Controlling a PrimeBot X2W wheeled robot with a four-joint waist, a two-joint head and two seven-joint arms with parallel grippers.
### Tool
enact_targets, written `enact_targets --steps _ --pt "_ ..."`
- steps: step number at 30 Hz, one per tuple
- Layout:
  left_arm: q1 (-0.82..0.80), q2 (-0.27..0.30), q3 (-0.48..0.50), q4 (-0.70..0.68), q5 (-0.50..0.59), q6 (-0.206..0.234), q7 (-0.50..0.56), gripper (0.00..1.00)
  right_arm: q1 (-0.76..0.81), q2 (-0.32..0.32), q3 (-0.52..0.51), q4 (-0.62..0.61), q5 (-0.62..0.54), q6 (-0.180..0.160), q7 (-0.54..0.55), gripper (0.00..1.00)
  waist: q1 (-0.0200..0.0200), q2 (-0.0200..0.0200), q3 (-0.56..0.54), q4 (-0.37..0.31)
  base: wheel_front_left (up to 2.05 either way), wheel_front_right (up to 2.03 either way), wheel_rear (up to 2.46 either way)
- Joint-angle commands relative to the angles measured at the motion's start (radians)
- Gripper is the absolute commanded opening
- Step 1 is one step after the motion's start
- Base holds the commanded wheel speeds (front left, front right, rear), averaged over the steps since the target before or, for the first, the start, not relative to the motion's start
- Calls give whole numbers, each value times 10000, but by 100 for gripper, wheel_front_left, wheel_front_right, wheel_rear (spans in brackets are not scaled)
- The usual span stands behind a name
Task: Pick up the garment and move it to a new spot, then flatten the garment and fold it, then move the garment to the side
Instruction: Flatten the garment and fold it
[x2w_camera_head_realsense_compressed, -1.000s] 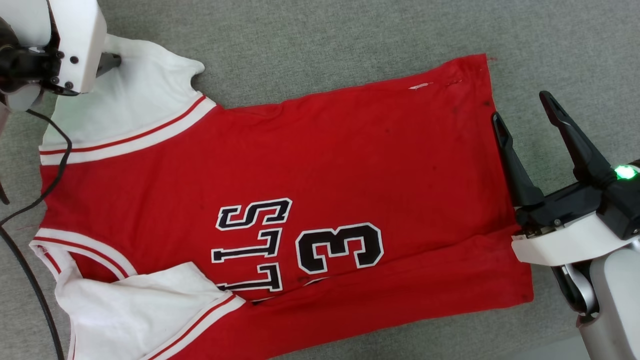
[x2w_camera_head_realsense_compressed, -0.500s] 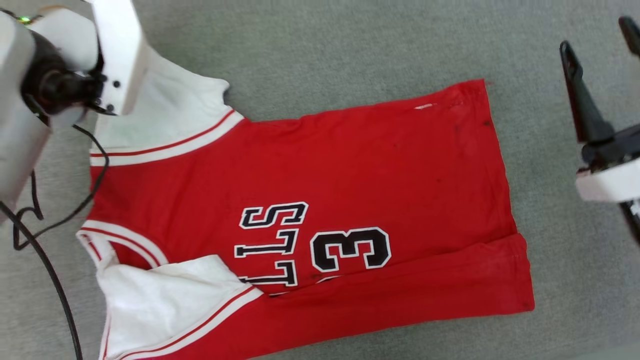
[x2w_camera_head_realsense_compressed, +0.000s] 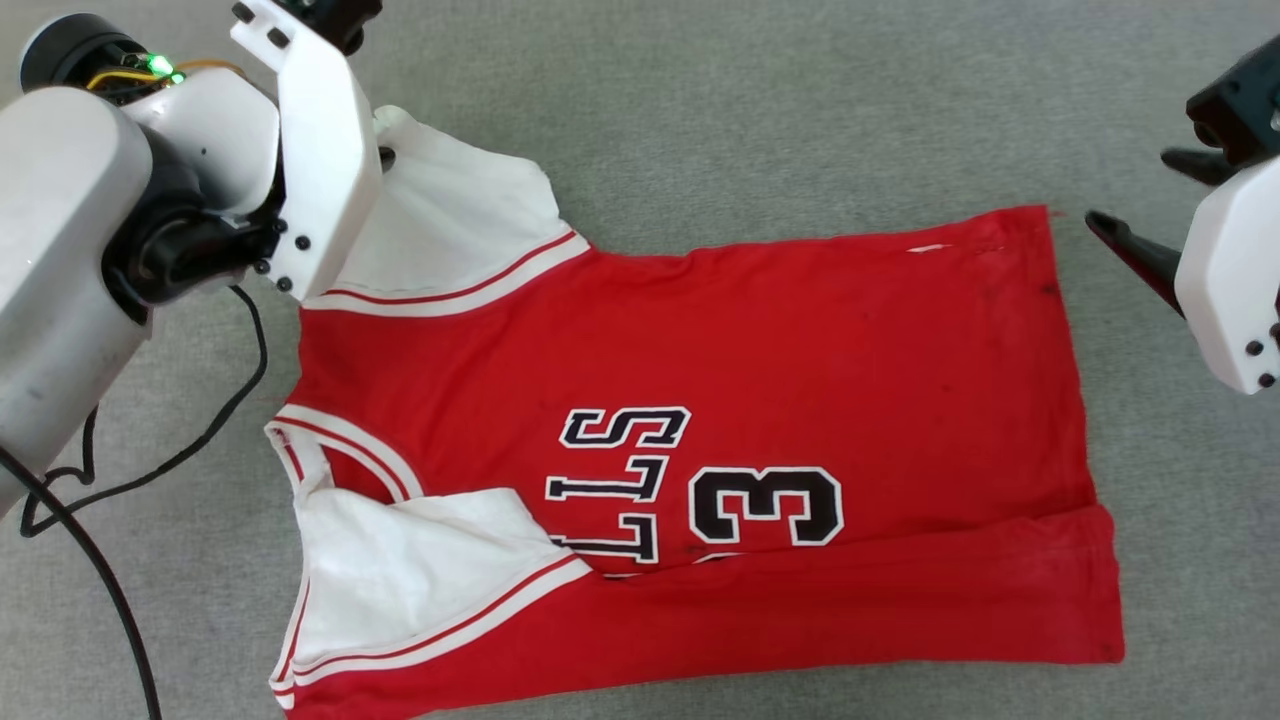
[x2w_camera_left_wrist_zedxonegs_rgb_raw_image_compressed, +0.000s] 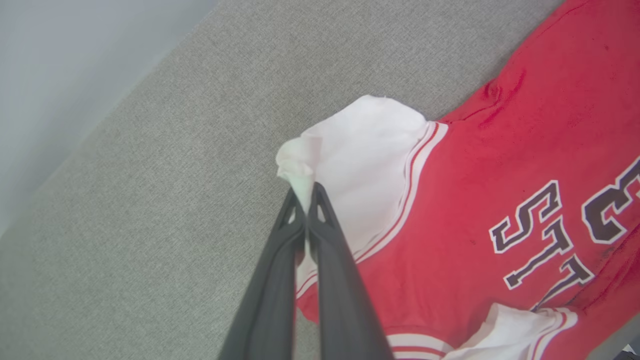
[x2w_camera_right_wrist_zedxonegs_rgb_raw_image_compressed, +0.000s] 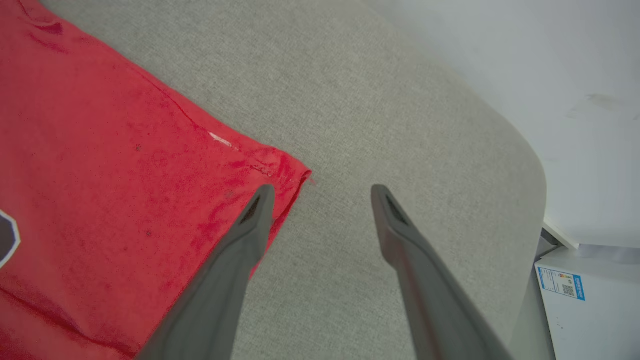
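Crosswise, the garment (x2w_camera_head_realsense_compressed: 700, 380) lay flat on the grey table (x2w_camera_head_realsense_compressed: 800, 100), collar left, hem right; the left gripper (x2w_camera_left_wrist_zedxonegs_rgb_raw_image_compressed: 304, 200) gripped its far white sleeve (x2w_camera_left_wrist_zedxonegs_rgb_raw_image_compressed: 360, 145), jaws closed, while the right gripper (x2w_camera_right_wrist_zedxonegs_rgb_raw_image_compressed: 322, 190) hung wide-jawed just beside the far hem corner (x2w_camera_right_wrist_zedxonegs_rgb_raw_image_compressed: 295, 172)

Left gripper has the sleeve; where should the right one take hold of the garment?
Grip the garment at its hem corner, coming from the grey surface beyond the hem. That corner lies flat and free, right by the open right gripper, opposite the sleeve the left gripper pinches.
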Motion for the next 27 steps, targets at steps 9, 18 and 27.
enact_targets --steps 9,18,27 --pt "-495 -40 -498 -617 -47 -4 -632 0 -1672 221 703 1916 2096 -7 2984 100 0 0 748 672 0 0 0" --pt "-1025 -103 -805 -642 -136 -5 -1210 0 -1424 1262 898 3747 2142 -6 2804 100 0 0 1233 1004 0 0 0" --pt "-1041 96 -1162 -369 -357 -5 -1745 0 -1182 1380 1448 4065 2457 -4 1627 0 0 0 981 902 0 0 0"
